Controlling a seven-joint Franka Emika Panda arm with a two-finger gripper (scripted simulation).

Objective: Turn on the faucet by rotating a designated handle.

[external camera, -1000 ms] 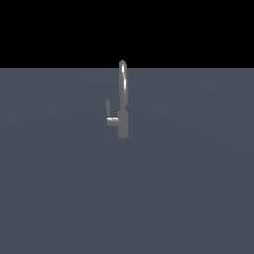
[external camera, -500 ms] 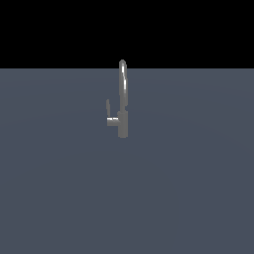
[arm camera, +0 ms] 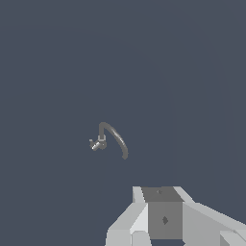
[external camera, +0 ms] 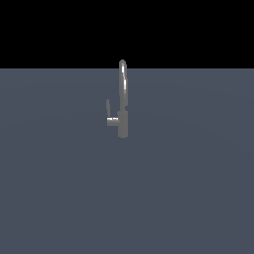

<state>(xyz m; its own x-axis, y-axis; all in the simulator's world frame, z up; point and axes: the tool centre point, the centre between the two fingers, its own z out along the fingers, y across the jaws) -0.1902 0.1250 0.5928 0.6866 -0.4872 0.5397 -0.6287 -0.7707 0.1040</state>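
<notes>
1. One faucet [external camera: 122, 106] stands alone on a flat, dark blue-grey surface [external camera: 188, 198], roughly at the middle of the exterior view and toward the far edge, where the surface meets a black background.
2. The faucet is grey metal, with one thick cylindrical base [external camera: 123, 125] and one tall, thin spout [external camera: 123, 82] rising from it and curving over at the top.
3. One lever [external camera: 108, 110] sticks out from the base on the exterior view's left; a short stub runs sideways, then a thin arm turns upright, parallel to the spout.
4. In the wrist view the same faucet [arm camera: 109, 140] appears small and far off, seen from above, its arched spout [arm camera: 116, 139] curling away from the base and lever [arm camera: 95, 144].
5. One gripper [arm camera: 163, 218] shows only in the wrist view, as pale grey blocky housing at the frame's edge, well apart from the faucet.
6. Its fingertips are cut off by the frame, so I cannot tell whether the fingers are spread or pressed together.
</notes>
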